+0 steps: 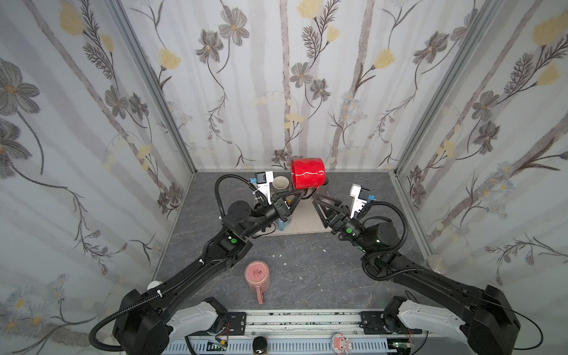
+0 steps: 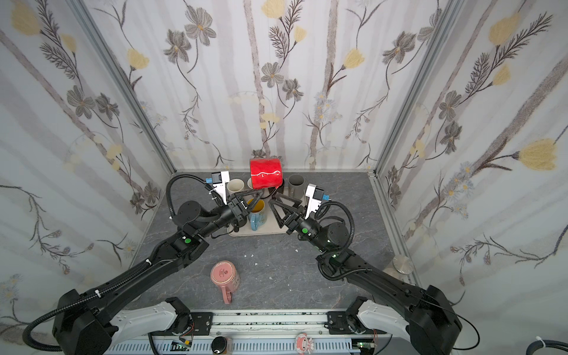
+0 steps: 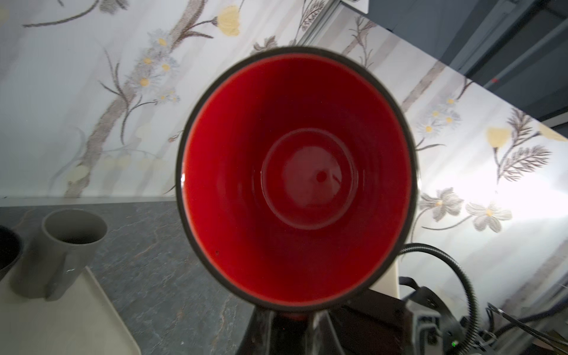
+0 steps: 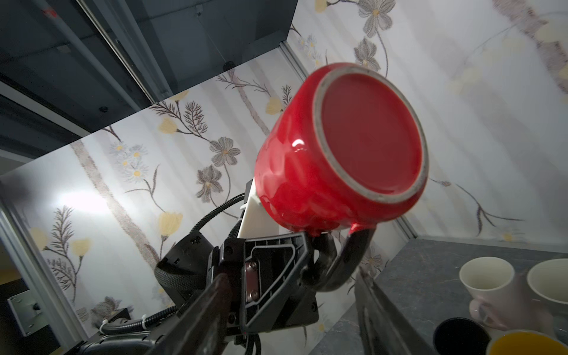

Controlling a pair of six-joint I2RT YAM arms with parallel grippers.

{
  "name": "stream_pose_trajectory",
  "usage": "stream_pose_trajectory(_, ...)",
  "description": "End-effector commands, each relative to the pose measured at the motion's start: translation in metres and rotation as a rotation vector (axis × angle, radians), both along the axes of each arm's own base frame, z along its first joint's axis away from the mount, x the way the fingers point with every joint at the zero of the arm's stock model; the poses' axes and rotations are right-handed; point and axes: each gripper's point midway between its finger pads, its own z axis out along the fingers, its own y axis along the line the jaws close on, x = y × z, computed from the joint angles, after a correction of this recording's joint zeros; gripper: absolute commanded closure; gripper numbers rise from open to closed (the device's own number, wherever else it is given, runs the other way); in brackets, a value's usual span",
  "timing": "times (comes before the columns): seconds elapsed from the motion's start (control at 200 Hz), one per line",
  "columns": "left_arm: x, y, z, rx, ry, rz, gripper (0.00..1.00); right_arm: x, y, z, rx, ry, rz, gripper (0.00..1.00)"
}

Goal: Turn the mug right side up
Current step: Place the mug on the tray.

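Mug [image 1: 307,173]: glossy red ceramic, dimpled cylinder, dark rim, aloft over beige tray [image 1: 304,222], held sideways. Left pincer [image 1: 303,193] pinching its dark loop handle [image 4: 338,264]. Right pincer [image 1: 317,198] spread, just beside.

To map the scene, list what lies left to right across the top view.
pink mug → red mug → grey mug → metal disc. The cream mug and blue mug overlap others sideways, so omitted.
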Motion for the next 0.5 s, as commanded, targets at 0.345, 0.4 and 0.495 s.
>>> stream_pose_trajectory(0.345, 0.054, -0.039, -0.14, 0.729, 0.271, 0.387, 1.0, 0.024, -0.106, -0.066, -0.253, 0.2, -0.579, 0.36)
stream_pose_trajectory(0.4, 0.054, -0.042, -0.164, 0.795, 0.298, 0.403, 1.0, 0.023, -0.112, -0.07, -0.254, 0.208, -0.597, 0.36)
stream_pose_trajectory(0.495, 0.062, -0.048, -0.188, 0.847, 0.34, 0.418, 1.0, 0.022, -0.118, -0.073, -0.254, 0.219, -0.618, 0.36)
